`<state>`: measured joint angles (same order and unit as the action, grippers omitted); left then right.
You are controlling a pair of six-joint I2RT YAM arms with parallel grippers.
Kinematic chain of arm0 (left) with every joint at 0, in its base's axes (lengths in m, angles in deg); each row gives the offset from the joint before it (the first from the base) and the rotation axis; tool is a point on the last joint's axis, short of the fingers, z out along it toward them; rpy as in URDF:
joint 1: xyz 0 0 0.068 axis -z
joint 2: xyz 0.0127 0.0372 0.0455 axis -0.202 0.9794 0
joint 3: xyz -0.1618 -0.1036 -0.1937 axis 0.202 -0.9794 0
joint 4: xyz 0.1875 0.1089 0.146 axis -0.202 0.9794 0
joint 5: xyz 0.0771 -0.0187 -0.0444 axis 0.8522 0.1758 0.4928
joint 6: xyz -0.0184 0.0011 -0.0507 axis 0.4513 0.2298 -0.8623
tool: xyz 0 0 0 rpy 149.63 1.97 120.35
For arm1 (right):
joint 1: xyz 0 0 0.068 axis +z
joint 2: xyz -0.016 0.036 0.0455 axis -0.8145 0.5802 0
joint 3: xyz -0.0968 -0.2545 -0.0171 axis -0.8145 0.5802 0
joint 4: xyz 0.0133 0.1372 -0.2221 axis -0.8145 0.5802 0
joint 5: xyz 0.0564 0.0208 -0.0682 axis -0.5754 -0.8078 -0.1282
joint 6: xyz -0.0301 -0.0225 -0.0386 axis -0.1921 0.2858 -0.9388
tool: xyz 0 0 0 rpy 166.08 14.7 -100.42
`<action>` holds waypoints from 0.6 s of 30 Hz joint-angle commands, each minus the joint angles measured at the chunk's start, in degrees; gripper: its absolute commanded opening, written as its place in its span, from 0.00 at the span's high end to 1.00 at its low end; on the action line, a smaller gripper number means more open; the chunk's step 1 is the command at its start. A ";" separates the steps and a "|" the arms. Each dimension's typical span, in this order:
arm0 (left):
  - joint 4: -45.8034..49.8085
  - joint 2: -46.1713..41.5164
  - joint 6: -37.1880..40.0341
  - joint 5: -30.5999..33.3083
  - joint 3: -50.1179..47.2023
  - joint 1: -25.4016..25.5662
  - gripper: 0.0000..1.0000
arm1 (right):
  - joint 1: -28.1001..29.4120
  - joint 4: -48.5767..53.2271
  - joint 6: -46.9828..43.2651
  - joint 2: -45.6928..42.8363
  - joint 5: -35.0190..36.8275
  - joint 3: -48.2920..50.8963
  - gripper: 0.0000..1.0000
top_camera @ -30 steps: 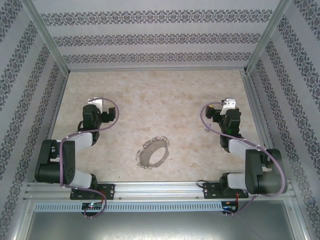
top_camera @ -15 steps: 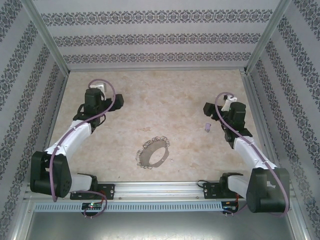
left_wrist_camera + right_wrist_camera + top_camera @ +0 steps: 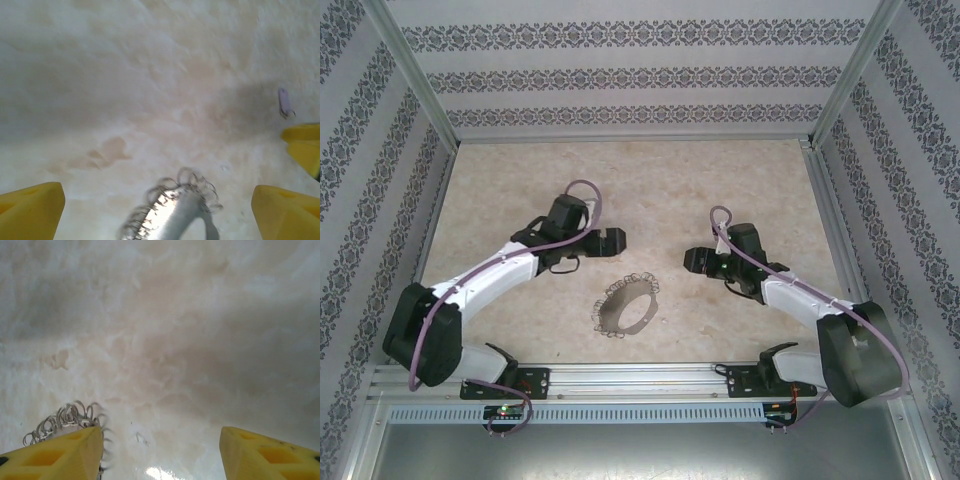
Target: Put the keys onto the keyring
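I am looking down at the table [image 3: 650, 190], its mottled beige, marble-like top taking the light. The keyring [image 3: 628, 305] is resting on it, closer to the near edge than the far one and roughly midway between left and right edges, small wire rings fringing its rim. A small pale-purple tag [image 3: 284, 101] is lying on bare tabletop apart from the hoop, toward the right edge.

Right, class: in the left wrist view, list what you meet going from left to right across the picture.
Yellow finger at the left edge → grey metal keyring with a fringed rim → small pale-purple tag.
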<state>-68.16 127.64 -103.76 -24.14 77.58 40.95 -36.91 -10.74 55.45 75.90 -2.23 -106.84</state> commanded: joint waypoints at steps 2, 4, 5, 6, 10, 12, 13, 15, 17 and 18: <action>-2.73 3.09 -7.20 -2.11 0.68 6.95 0.03 | 0.73 1.46 1.89 -0.83 2.16 1.96 0.37; -4.27 5.04 -8.59 -1.66 0.81 9.94 0.03 | 0.62 2.55 1.62 -2.04 3.40 1.99 0.37; -5.23 6.13 -9.07 -1.79 0.89 11.22 0.03 | 0.69 2.73 1.52 -2.86 3.81 2.28 0.35; -5.72 7.25 -9.26 -1.75 1.20 12.11 0.03 | 0.67 3.17 1.68 -3.58 4.91 2.29 0.33; -7.48 12.28 -9.31 -3.01 3.51 14.59 0.03 | 0.59 6.20 0.34 -6.01 7.32 1.30 0.28; -8.52 13.99 -9.38 -4.04 4.13 14.82 0.03 | 0.42 7.68 -0.68 -6.79 6.97 0.77 0.28; -9.26 14.74 -9.65 -4.54 4.39 14.82 0.03 | 0.39 8.19 -1.01 -7.19 6.79 0.80 0.28; -10.15 15.88 -9.66 -5.32 4.86 14.82 0.03 | 0.22 8.52 -1.31 -7.81 6.32 0.92 0.28; -10.33 16.94 -9.52 -5.66 5.49 14.82 0.03 | 0.03 8.71 -1.34 -8.28 6.05 1.27 0.29; -10.60 17.34 -9.52 -5.89 5.68 14.84 0.02 | -0.07 8.74 -1.46 -8.45 5.95 1.35 0.29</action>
<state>-75.59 144.14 -112.37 -28.54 81.34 55.20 -36.69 -3.71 55.27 68.62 3.10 -105.07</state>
